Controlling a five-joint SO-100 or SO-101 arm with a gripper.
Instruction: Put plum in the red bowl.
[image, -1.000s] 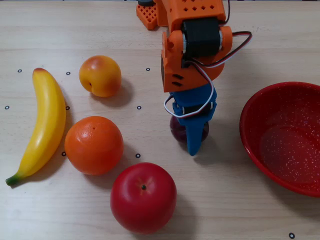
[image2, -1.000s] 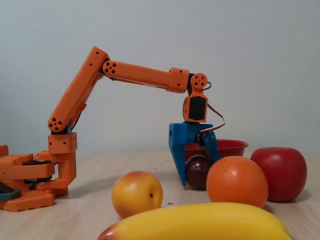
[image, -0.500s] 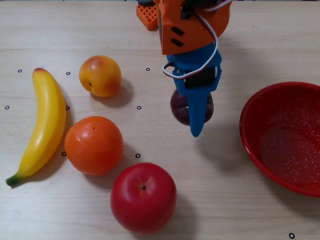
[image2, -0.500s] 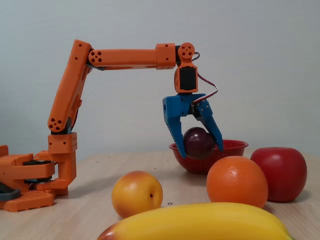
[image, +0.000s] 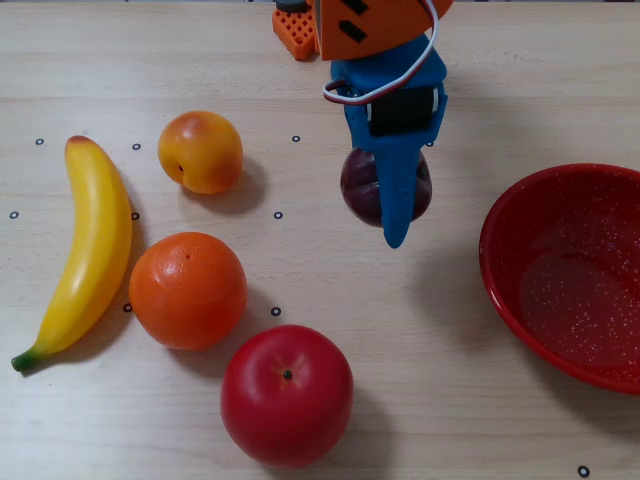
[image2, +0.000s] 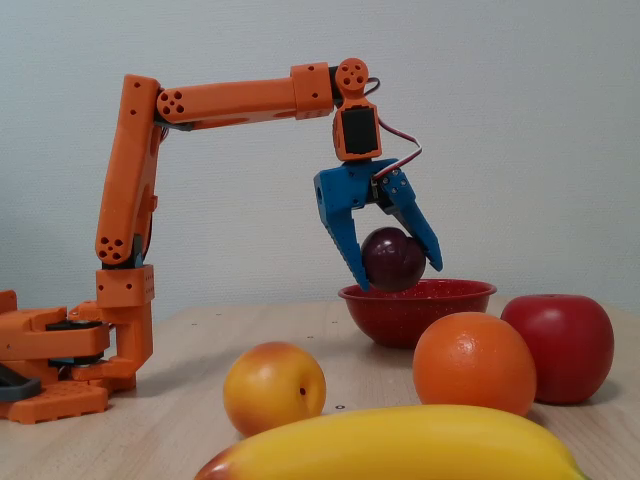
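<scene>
Plum (image2: 393, 258) hangs clear of the counter (image: 440, 400), clamped between the two blue fingers of the end effector (image2: 398, 278) — one finger on each side of the fruit, closed snugly against its dark maroon skin. In the overhead view the plum (image: 364, 185) shows partly under the blue finger that crosses it, and it sits well short of the red bowl (image: 500, 270), with bare counter between them. In the fixed view the fruit is raised above the level of the bowl's rim (image2: 417, 291), and appears just to the left of the bowl's middle.

The red bowl stands at the right edge of the overhead view, its speckled inside holding nothing that can be seen.

The orange arm (image2: 230, 100) reaches out from its base (image2: 50, 370) at the left of the fixed view, the wrist bent down toward the counter.

Four other fruits lie to the left in the overhead view — a peach (image: 200, 151), an orange (image: 187, 290), a red apple (image: 287, 396) and a banana (image: 85, 250) along the far left. The orange and the apple are nearly touching; the peach lies apart from them, nearer the arm's base.
</scene>
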